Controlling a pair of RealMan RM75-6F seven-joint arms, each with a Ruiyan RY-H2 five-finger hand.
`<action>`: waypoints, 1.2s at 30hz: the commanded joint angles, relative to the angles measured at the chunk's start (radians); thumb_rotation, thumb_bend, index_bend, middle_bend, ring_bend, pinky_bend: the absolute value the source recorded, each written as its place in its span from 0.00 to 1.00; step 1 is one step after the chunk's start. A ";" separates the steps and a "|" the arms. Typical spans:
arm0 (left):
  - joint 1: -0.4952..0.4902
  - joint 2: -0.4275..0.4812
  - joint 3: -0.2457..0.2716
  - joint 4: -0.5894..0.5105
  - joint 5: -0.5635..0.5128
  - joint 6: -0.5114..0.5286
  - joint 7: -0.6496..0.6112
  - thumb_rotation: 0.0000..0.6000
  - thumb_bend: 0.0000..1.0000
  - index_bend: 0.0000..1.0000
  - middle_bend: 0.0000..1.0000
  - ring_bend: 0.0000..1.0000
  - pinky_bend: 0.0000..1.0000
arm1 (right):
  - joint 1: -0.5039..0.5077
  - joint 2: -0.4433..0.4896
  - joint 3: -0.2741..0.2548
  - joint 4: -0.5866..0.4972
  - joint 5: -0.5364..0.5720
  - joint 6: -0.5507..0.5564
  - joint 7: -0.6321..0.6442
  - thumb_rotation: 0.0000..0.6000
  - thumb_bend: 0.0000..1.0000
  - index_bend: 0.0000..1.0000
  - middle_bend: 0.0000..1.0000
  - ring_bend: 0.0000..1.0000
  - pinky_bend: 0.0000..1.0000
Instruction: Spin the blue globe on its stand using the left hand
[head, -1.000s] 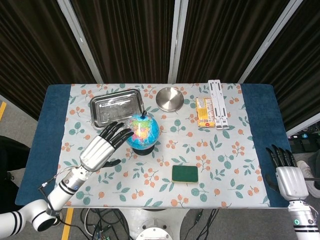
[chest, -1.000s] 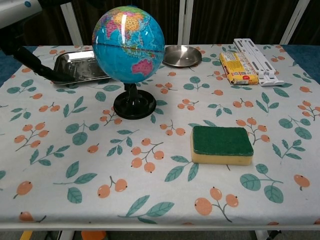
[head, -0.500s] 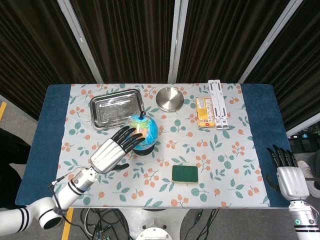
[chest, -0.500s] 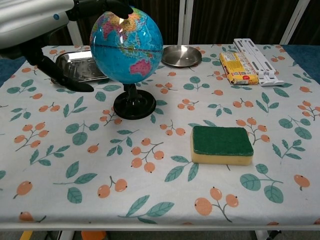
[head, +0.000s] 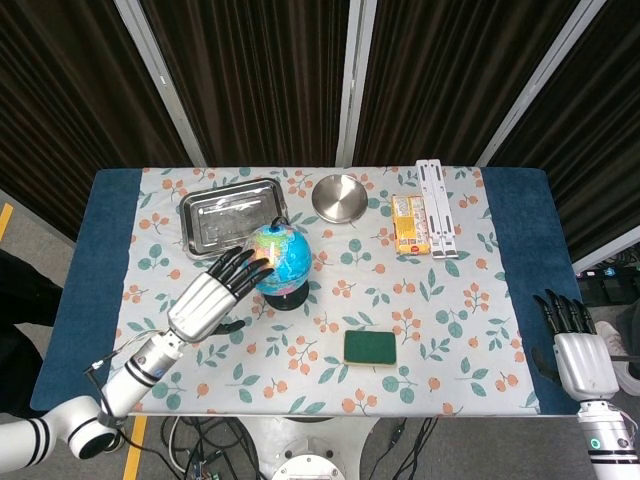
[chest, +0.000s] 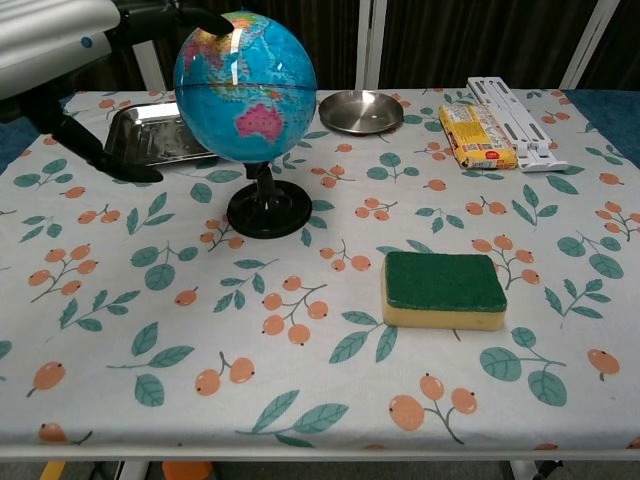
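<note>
R hand (head: 583, 358) head view only

Blue globe (chest: 245, 86), floral desk (chest: 150, 330)
Green-and-yellow sponge (chest: 444, 289); silver tray (head: 232, 217); black-fingered left robot hand (head: 214, 293).

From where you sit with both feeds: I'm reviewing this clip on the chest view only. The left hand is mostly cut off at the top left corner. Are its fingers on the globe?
Observer: In the head view the left hand has its fingertips spread against the left side of the blue globe.
Operator: And the right hand? I see none of it.
Observer: The right hand is off the table's right front corner, fingers extended, holding nothing.
Operator: Anything behind the globe that it hides from me?
Observer: Only more of the metal tray, empty.
</note>
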 joint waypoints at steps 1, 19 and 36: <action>0.019 0.017 0.003 0.008 -0.019 0.016 -0.007 1.00 0.02 0.09 0.10 0.01 0.09 | 0.000 0.000 0.000 -0.001 0.001 -0.001 -0.002 1.00 0.29 0.00 0.00 0.00 0.00; 0.076 0.058 -0.003 0.016 -0.037 0.096 -0.043 1.00 0.02 0.09 0.12 0.01 0.09 | 0.002 -0.001 -0.001 -0.008 0.002 -0.005 -0.013 1.00 0.29 0.00 0.00 0.00 0.00; 0.075 0.054 0.009 -0.030 0.058 0.140 -0.060 1.00 0.02 0.09 0.11 0.01 0.09 | 0.003 -0.003 -0.001 -0.006 0.002 -0.006 -0.015 1.00 0.29 0.00 0.00 0.00 0.00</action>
